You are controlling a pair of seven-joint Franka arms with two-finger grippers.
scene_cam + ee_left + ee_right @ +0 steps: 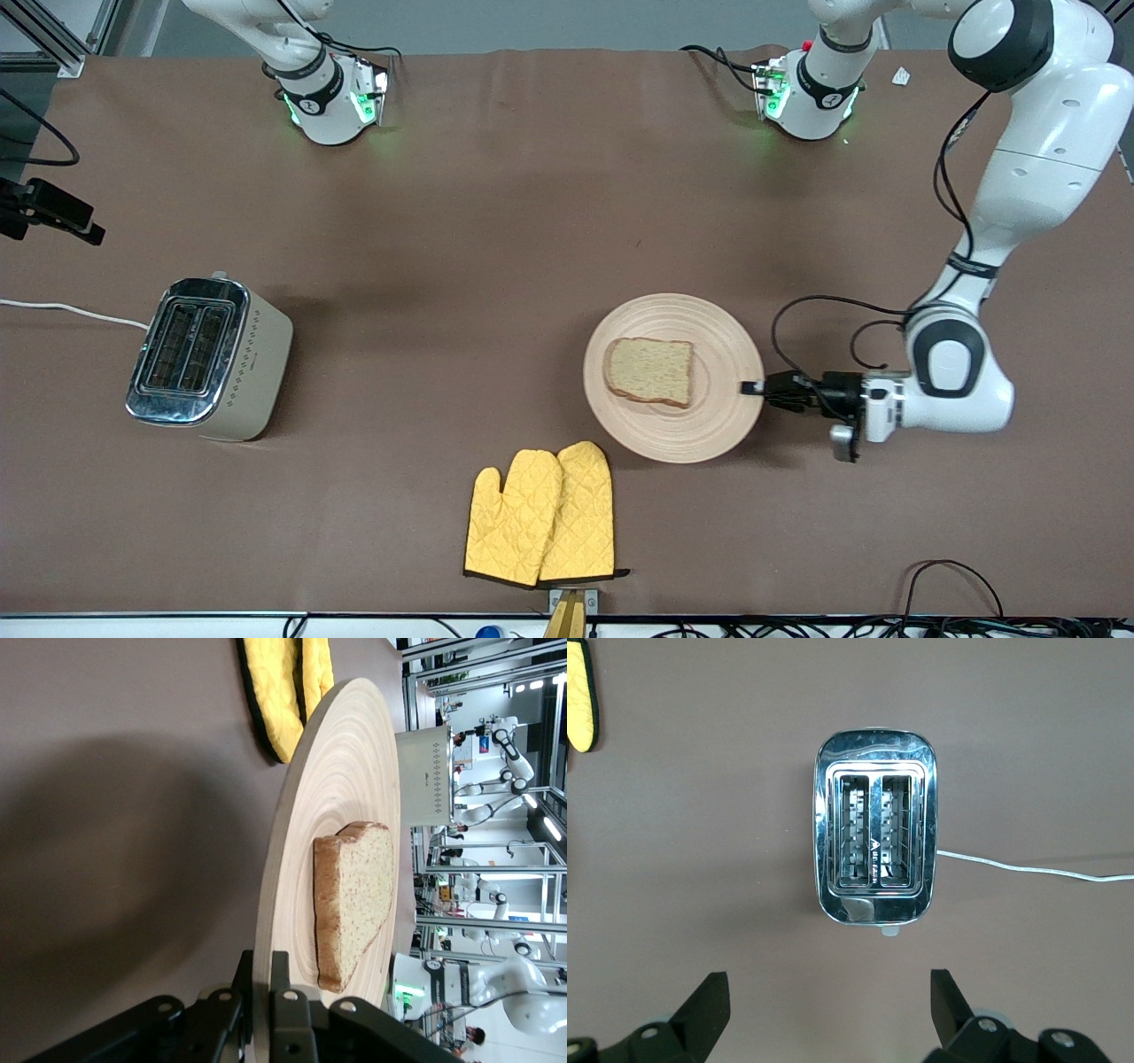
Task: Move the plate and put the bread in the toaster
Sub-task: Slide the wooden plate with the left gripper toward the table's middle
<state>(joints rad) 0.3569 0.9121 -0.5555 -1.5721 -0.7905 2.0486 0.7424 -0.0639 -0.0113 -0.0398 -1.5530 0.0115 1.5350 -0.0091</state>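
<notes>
In the front view, the left gripper [751,387] pinches the rim of the plate [709,416] right of centre, at the edge toward the left arm's end of the table; the bread [649,370] lies flat on the plate. The toaster [209,359] stands at mid-left, and the yellow oven mitts [543,516] lie low in the frame near the plate. In the left wrist view, the fingers [288,1014] at the bottom edge clamp the plate's rim beside the bread. In the right wrist view, the right gripper [824,1005] hangs wide apart and empty over the toaster, whose white cord [1036,868] trails off.
</notes>
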